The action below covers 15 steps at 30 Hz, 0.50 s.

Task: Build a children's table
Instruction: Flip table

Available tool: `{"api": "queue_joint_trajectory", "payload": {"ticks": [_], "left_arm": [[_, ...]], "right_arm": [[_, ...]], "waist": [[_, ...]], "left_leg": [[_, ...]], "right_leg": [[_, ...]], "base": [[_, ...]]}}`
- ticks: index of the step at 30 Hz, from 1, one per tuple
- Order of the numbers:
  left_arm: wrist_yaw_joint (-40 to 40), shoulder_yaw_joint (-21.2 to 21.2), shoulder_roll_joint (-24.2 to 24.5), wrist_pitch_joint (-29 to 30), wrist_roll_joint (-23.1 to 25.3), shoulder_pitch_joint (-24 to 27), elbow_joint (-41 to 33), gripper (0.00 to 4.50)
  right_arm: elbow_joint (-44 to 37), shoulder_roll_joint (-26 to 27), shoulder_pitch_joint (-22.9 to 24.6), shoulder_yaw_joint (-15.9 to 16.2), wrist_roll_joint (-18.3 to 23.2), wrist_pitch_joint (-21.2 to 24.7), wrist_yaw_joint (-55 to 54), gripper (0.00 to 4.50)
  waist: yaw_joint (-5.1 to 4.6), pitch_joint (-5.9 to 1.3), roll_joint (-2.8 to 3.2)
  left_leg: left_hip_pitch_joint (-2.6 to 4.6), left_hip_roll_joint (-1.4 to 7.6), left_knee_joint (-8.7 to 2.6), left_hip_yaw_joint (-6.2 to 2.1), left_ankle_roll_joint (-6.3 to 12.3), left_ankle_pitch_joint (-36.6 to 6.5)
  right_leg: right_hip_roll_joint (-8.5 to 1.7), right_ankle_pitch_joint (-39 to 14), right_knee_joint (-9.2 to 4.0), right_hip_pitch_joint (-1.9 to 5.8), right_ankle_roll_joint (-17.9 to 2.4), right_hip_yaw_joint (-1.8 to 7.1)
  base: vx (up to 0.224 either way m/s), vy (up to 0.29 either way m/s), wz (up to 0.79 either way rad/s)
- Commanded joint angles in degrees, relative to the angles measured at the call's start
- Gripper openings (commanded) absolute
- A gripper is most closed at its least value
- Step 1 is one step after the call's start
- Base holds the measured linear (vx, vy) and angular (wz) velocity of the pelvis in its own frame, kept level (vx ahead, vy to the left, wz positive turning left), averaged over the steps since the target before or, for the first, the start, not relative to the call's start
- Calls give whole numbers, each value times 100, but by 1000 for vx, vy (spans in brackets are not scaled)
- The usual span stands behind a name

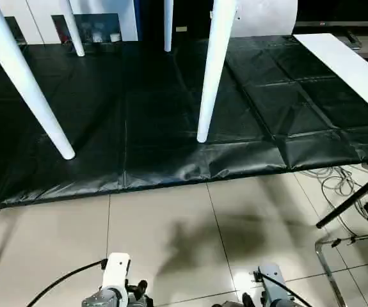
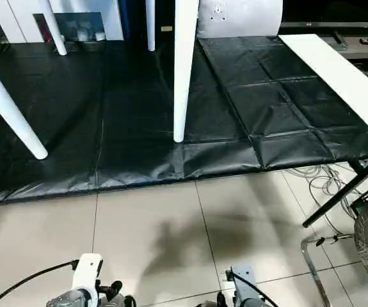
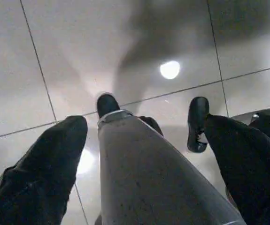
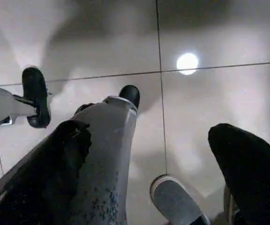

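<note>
- Standing complete: four table legs, nearest at upper centre, planted on black mat.
- Both spread wide, empty, aimed at tiled floor: left gripper, right gripper.
- Likely best: stay clear of legs, avoid knocks.

the two head views look forward and down from above the robot's wrists, sharing the black mat and the white table legs standing on it, well off, with the tiled floor nearer. each wrist view looks straight down, past its own spread black fingers, at the floor tiles well below them.
</note>
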Motion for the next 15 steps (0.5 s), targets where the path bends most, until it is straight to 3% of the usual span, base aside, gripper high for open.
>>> {"api": "queue_joint_trajectory", "payload": {"ticks": [1, 15], "left_arm": [[13, -32, -14, 38, 60, 71, 73, 443], [13, -32, -14, 38, 60, 71, 73, 443]], "right_arm": [[30, -11, 12, -32, -17, -39, 22, 450], [30, -11, 12, -32, -17, -39, 22, 450]], "waist": [[24, -190, -11], [21, -180, -11]], "left_leg": [[84, 568, -514, -242, 334, -1654], [89, 573, -531, -237, 285, -1721]], "right_leg": [[-558, -861, -512, 131, -1373, 361], [-554, -905, -524, 119, -1369, 367]], "base": [[0, 0, 0], [0, 0, 0]]}}
